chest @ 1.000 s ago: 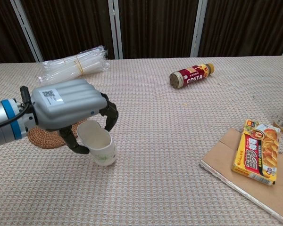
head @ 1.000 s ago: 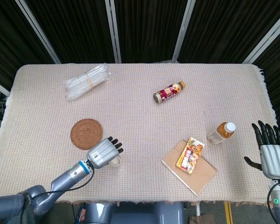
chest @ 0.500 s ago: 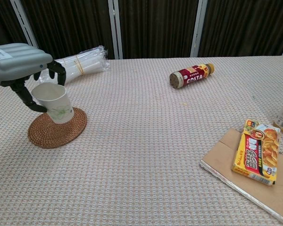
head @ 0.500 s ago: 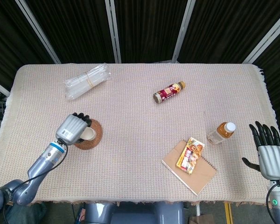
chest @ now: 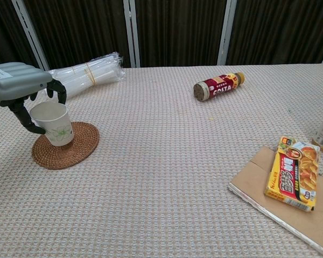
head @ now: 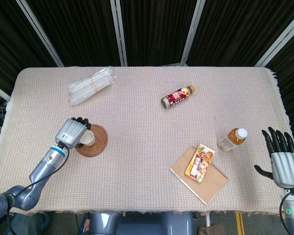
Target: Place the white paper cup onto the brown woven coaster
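The white paper cup (chest: 54, 124) stands upright on the brown woven coaster (chest: 70, 150), toward its left side; the head view shows the cup (head: 89, 138) on the coaster (head: 97, 142) too. My left hand (chest: 19, 88) is over the cup's left side with fingers curled around its rim, still gripping it; in the head view the left hand (head: 72, 131) covers part of the cup. My right hand (head: 284, 164) hovers past the table's right front corner, fingers spread, holding nothing.
A bundle of clear plastic tubes (chest: 86, 73) lies behind the coaster. A red bottle (chest: 218, 86) lies on its side mid-table. A tea bottle (head: 232, 139), a yellow box (chest: 293, 172) and a brown notebook (chest: 269, 201) are at the right.
My left hand carried the cup from the table's front left up and left, onto the coaster, then lowered and straightened it. The right hand stayed put.
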Tool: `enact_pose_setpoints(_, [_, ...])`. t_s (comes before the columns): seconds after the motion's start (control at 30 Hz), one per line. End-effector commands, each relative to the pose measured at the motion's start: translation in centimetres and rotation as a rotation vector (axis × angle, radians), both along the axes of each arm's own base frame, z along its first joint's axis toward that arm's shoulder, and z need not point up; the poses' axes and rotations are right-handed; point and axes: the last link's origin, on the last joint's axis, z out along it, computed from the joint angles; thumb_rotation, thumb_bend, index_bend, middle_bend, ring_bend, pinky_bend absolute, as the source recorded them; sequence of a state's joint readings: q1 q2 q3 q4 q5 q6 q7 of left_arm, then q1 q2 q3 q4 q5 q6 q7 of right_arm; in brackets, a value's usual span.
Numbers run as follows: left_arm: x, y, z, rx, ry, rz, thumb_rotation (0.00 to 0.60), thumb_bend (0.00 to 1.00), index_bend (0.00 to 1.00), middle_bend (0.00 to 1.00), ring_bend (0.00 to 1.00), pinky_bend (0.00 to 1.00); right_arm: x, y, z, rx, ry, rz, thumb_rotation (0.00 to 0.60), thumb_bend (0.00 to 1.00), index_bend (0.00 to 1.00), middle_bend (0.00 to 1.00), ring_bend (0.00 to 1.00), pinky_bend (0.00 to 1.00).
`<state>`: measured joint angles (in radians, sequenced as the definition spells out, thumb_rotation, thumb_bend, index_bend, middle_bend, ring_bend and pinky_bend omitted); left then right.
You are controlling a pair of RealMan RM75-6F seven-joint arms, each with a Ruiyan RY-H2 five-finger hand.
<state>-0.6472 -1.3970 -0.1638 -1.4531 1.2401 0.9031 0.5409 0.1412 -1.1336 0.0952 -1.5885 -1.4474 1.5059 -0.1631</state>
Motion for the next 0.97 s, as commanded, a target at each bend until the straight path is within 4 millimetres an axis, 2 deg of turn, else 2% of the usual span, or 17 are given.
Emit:
enact_pose_setpoints(0.03, [0.0,0.0,-0.5,-0.008,0.002,0.003,0.6,0.0,0.15,0.04,0.04,0.27,0.0,0.0,0.1,-0.002,-0.002,-0.001,0.6,0.0,0.0,0.0,0.0,0.0])
enact_pose_setpoints(0.13, [0.2,-0.3,-0.4,-0.017,0.004,0.008,0.6,0.0,0.02,0.0,0.0,0.14,-0.1,0.0,0.2,-0.004,-0.002,-0.003,0.6,0.0,0.0,0.0,0.0,0.0])
enact_pose_setpoints(0.33, [1.0,-1.6,1.8,0.017,-0.033,0.003,0.6,0.0,0.0,0.0,0.0,0.03,0.0,0.2,0.2,0.0,-0.017,0.005,0.6,0.0,0.0,0.0,0.0,0.0])
enact_pose_setpoints(0.4, [1.5,-2.6,3.3,0.038,-0.084,0.013,0.6,0.0,0.0,0.0,0.0,0.01,0.2,0.4,0.3,0.0,-0.025,0.013,0.6,0.0,0.0,0.0,0.0,0.0])
enact_pose_setpoints(0.53, [1.7,-5.7,8.1,0.149,-0.192,0.001,0.6,0.0,0.0,0.0,0.0,0.0,0.4,0.8,0.4,0.009,-0.044,0.032,0.6,0.0,0.0,0.0,0.0,0.0])
enact_pose_setpoints(0.7, [-0.2,-8.7,10.9,0.275,-0.267,0.066,0.6,0.0,0.0,0.0,0.0,0.0,0.6,1.0,0.3,0.023,-0.06,0.042,0.6,0.0,0.0,0.0,0.0,0.0])
enact_pose_setpoints(0.73, [-1.1,-10.0,11.4,0.316,-0.283,0.106,0.6,0.0,0.0,0.0,0.0,0.0,0.6,1.0,0.3,0.028,-0.065,0.042,0.6,0.0,0.0,0.0,0.0,0.0])
enact_pose_setpoints(0.8, [-2.4,-12.1,11.6,0.362,-0.305,0.153,0.6,0.0,0.0,0.0,0.0,0.0,0.4,1.0,0.4,0.034,-0.076,0.039,0.6,0.0,0.0,0.0,0.0,0.0])
enact_pose_setpoints(0.97, [-4.7,-15.2,11.2,0.413,-0.327,0.208,0.6,0.0,0.0,0.0,0.0,0.0,0.2,1.0,0.9,0.034,-0.1,0.042,0.6,0.0,0.0,0.0,0.0,0.0])
